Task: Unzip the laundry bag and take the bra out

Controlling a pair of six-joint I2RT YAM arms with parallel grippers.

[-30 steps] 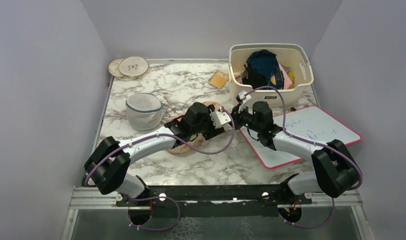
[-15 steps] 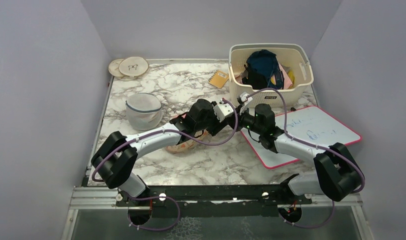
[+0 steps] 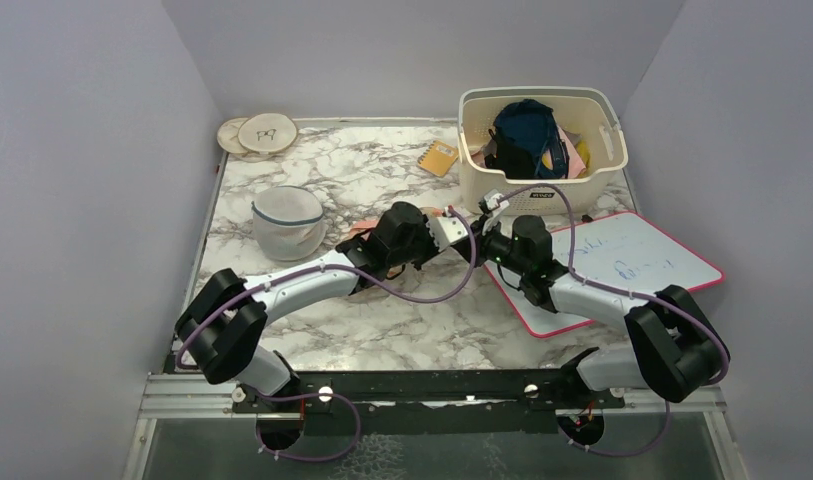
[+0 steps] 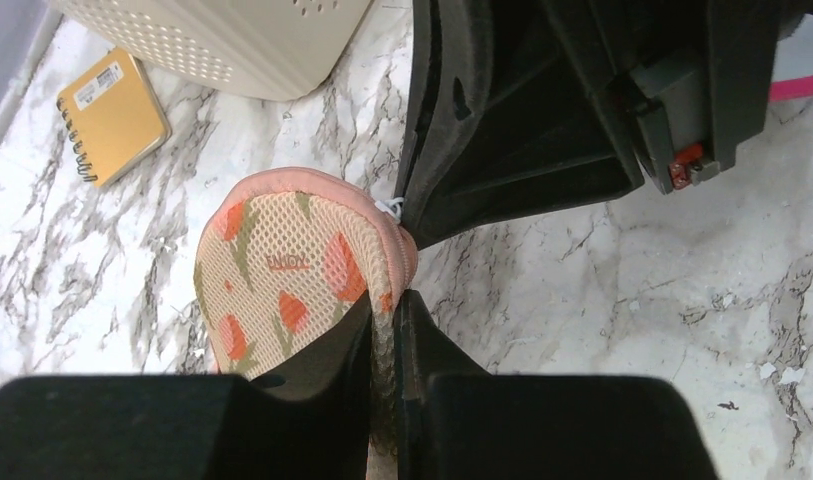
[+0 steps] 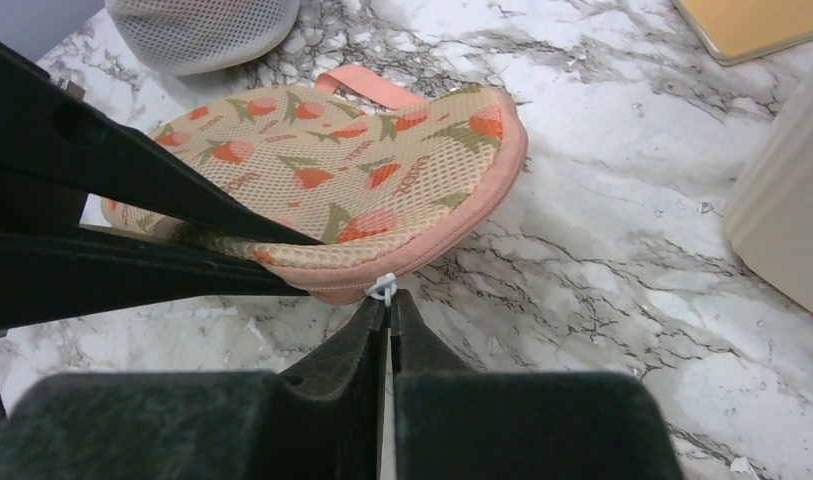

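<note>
Left end effector (image 4: 387, 302) clamps the laundry bag (image 4: 282, 270), lying lengthwise left-right; right end effector (image 5: 390, 302) clamps its zipper pull (image 5: 384, 288).

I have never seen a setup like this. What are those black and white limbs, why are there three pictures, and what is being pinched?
These are two robot arms, bolted side by side at the near edge of a marble table. One picture looks down from a fixed camera above. The other two come from a small camera on each arm's wrist, so the dark shapes at the bottom of those are that arm's own pincer.

On the table lie a peach laundry bag with leaf prints, a white mesh dome, a yellow notebook, a whiteboard, two wooden discs and a cream basket of clothes.

The left pincer is shut on the bag's edge. The right pincer is shut on the bag's small white zipper pull.
</note>
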